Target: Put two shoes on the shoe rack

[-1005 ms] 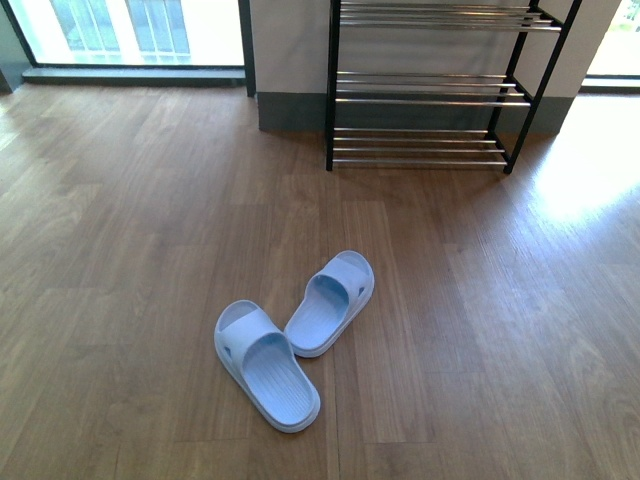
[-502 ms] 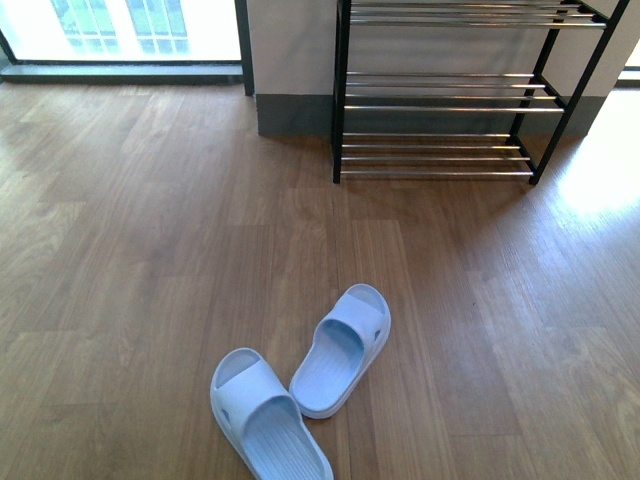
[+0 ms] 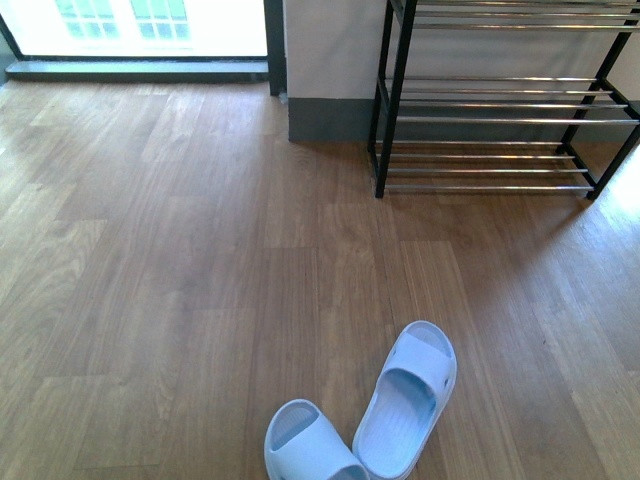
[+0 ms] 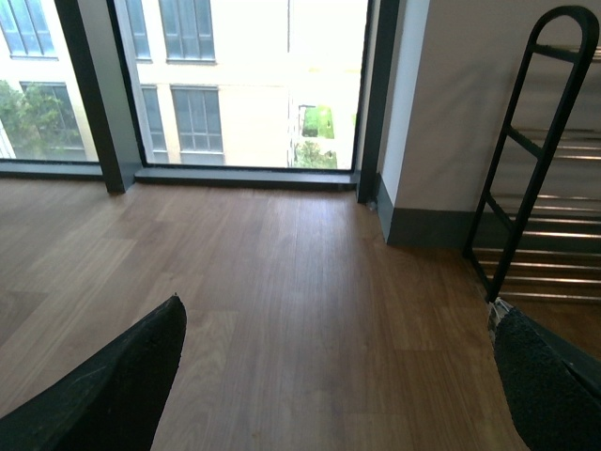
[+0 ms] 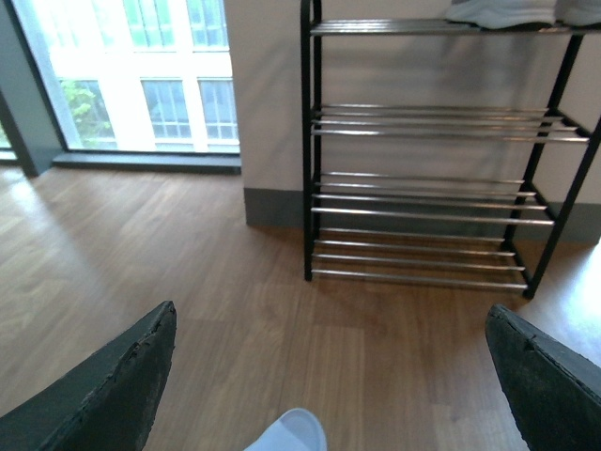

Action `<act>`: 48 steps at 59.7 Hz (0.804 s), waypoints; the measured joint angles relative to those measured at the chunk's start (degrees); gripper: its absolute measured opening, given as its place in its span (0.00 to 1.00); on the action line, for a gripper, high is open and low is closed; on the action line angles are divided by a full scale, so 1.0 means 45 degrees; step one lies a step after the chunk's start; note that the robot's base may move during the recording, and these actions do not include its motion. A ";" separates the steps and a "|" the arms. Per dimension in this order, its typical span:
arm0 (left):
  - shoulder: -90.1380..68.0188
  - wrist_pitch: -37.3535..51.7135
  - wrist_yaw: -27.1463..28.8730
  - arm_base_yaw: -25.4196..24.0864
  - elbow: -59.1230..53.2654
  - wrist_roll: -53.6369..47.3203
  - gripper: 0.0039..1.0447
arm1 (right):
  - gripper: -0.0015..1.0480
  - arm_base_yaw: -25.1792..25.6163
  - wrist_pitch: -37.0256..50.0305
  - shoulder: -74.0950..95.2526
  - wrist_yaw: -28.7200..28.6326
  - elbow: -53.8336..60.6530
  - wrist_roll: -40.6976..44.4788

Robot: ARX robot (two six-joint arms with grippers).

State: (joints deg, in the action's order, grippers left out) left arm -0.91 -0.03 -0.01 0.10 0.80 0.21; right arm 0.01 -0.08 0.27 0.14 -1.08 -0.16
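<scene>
Pale blue rubber slides (image 3: 404,412) lie on the brown wood floor (image 3: 180,280). The black metal shoe rack (image 3: 490,119) stands at its far edge. The left end effector (image 4: 338,319) and right end effector (image 5: 331,318) spread wide, empty.

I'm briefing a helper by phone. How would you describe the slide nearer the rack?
From the black-framed shoe rack, come forward over the wooden floor to two pale blue slides. It is the right-hand slide, fully in view; the left-hand slide is cut off at the bottom edge.

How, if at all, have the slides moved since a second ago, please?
No; slides show lower and rightward, but the shoe rack shifted right too: the view moved.
</scene>
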 joint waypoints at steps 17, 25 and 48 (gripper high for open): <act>0.0000 0.0005 0.0000 0.0000 0.0000 0.0005 0.91 | 0.91 0.0000 0.0000 0.0000 -0.0019 0.0000 0.0000; 0.0000 0.0005 0.0000 0.0000 0.0000 0.0000 0.91 | 0.91 -0.0772 0.0996 0.0398 0.2521 0.0019 -0.0248; 0.0000 0.0005 0.0005 0.0000 0.0000 0.0005 0.91 | 0.91 0.0962 0.7514 1.4401 0.1739 -0.2759 -0.0646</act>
State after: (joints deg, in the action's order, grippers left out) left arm -0.91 -0.01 0.01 0.10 0.80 0.23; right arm 4.34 33.74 65.08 7.97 -13.50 -3.07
